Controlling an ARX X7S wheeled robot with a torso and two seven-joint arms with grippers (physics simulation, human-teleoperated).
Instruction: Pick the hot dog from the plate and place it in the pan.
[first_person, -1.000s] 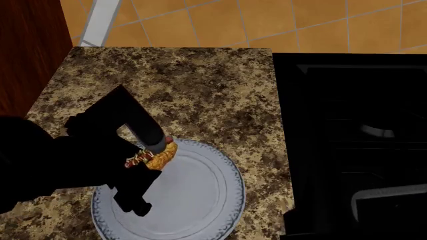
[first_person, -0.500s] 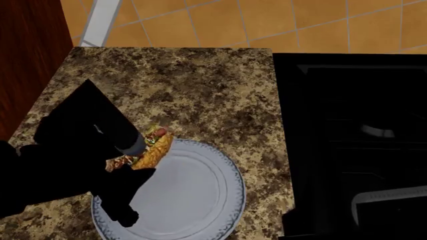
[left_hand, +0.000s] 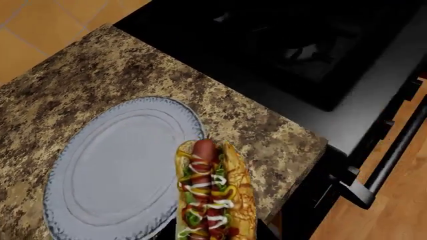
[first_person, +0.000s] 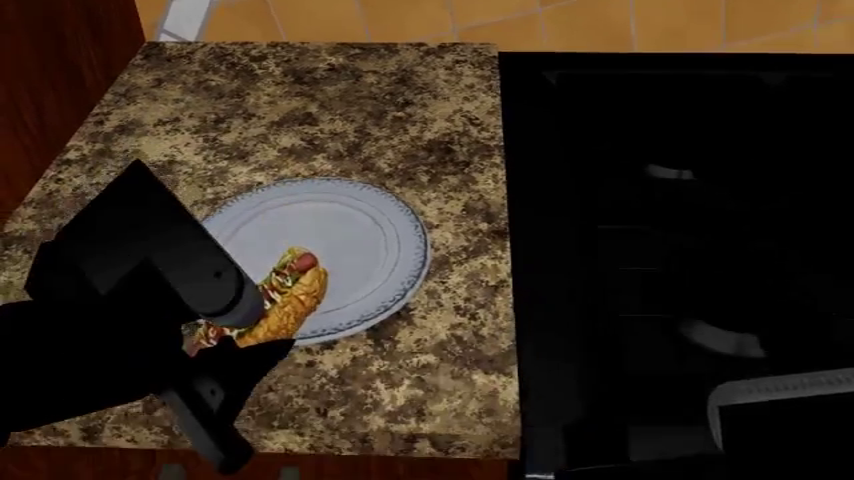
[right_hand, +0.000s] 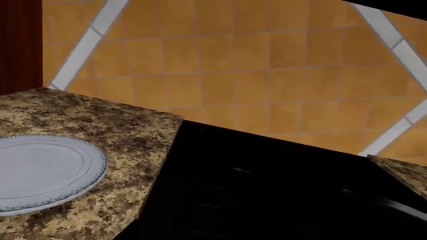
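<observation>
A speckled granite bench (first_person: 347, 110) stands beside a black stove (first_person: 667, 250), orange tiles behind. The left pincer (first_person: 247, 325) is closed around the hot dog (first_person: 287, 290), above the plate (first_person: 360, 240) edge.

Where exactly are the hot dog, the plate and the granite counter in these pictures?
hot dog (left_hand: 212, 197): left wrist view, on its sausage.
plate (first_person: 380, 240): head view, on its bare patterned rim.
granite counter (first_person: 334, 110): head view, on its bare far surface.

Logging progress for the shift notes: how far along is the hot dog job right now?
Done: the left gripper has grasped the golden-brown bun hot dog. In hand: it appears lifted above the pale blue-rimmed round plate. Left: carry it over the speckled granite counter to the black stove; the pan cannot be made out there.
</observation>
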